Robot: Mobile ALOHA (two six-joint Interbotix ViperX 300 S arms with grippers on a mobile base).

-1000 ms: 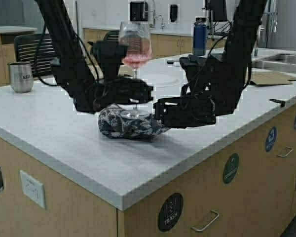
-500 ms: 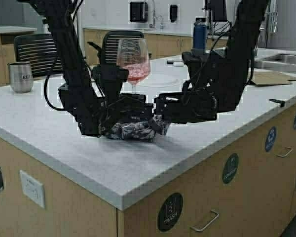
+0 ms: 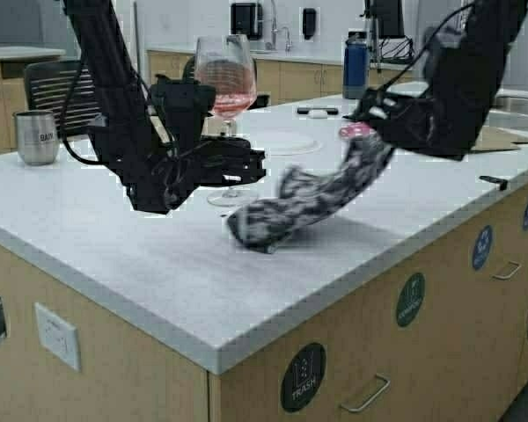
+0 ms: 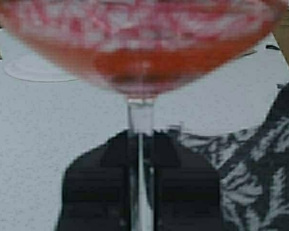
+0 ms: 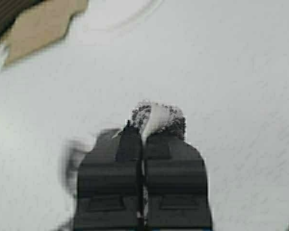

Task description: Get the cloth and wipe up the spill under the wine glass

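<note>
My left gripper (image 3: 252, 163) is shut on the stem of the wine glass (image 3: 224, 77), which stands upright with pink liquid in its bowl. Its round foot is at or just above the counter (image 3: 158, 264); I cannot tell if it touches. In the left wrist view the stem (image 4: 140, 120) runs between the closed fingers (image 4: 183, 183). My right gripper (image 3: 366, 132) is raised to the right and shut on one end of the patterned cloth (image 3: 312, 198). The cloth hangs slanting down, its low end on the counter right of the glass. The right wrist view shows a cloth tuft (image 5: 156, 118) pinched at the fingertips.
A steel tumbler (image 3: 37, 136) stands at the counter's far left. A white round mat (image 3: 286, 141) lies behind the glass. A blue bottle (image 3: 355, 66), brown paper (image 3: 484, 138) and a sink (image 3: 510, 105) are at the back right. The counter's front edge is close.
My right gripper has risen and swung right, pulling the cloth out from under the glass and stretching it. My left gripper has shifted the glass a little left.
</note>
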